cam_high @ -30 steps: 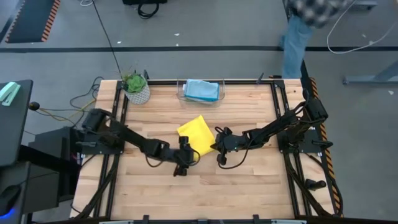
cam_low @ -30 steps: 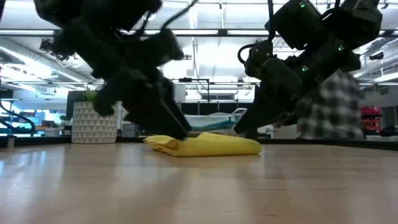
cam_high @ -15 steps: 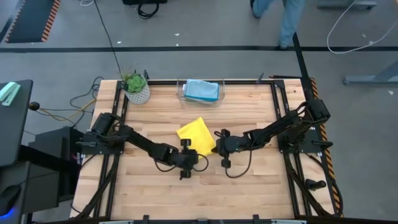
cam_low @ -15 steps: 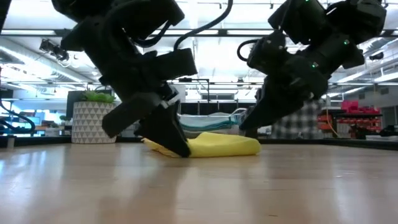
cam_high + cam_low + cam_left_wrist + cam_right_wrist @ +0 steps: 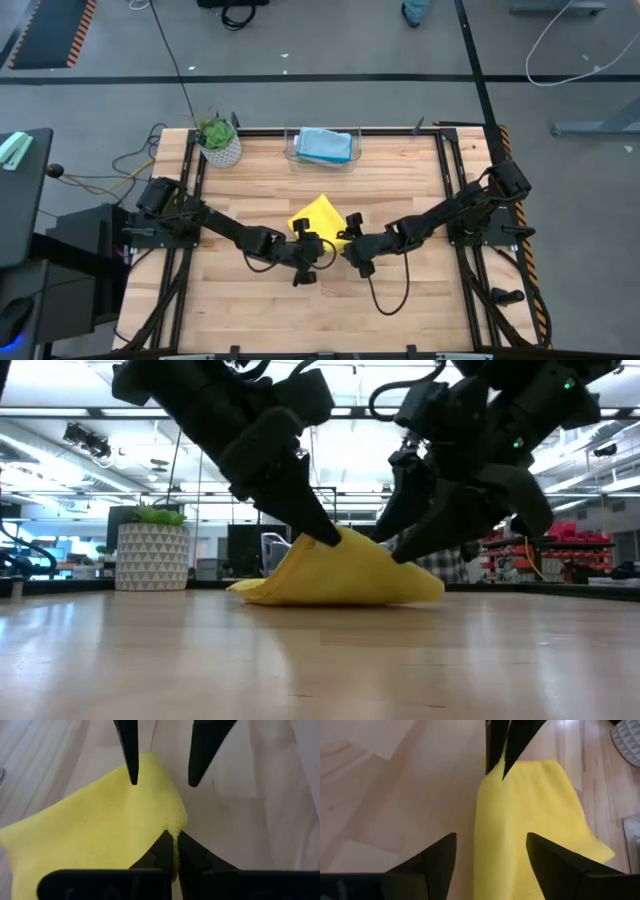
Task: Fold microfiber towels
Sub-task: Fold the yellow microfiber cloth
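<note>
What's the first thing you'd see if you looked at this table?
The bright yellow towel in the middle of the wooden table grabs the eye. The left tool is shut on its corner, lifting it, while the right tool stands open facing it. At the table's far edge, a clear bin holds a light blue towel.

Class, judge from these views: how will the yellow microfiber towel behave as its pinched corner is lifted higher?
The yellow microfiber towel will probably drape limply: it already tents up to the left gripper, shut on its corner, and sags elsewhere. It seems light, rising from that one small pinch. Its folded layers may slide apart; the right gripper stands open over it.
</note>
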Available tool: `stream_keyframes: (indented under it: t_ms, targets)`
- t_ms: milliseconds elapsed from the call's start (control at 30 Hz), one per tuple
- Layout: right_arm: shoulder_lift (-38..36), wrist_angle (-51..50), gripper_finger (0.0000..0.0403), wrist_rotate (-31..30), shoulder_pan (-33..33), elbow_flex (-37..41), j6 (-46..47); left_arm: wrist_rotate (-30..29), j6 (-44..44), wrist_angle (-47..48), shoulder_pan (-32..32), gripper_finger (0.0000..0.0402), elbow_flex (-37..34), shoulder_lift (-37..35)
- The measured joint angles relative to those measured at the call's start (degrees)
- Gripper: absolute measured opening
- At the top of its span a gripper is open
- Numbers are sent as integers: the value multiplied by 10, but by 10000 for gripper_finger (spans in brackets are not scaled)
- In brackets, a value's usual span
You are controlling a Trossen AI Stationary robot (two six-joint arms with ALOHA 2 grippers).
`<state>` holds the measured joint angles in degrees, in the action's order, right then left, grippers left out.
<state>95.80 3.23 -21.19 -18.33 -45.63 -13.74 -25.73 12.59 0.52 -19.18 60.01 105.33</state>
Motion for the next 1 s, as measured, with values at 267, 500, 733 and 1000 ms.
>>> stream_keyframes:
  t_ms: [267, 500, 733, 1000]
  targets:
    - [11, 10, 188, 0, 0, 0, 30, -5, 15, -28, -1, 11, 0, -1]
    - [11, 13, 76, -4, 8, 0, 50, -11, 33, -38, 0, 22, 0, -1]
    - [8, -6, 10, -22, 9, -8, 9, -17, 50, 40, -31, 65, -1, -72]
    - [8, -136, 15, 19, 5, -81, -19, -128, 193, 101, -84, 162, -95, -164]
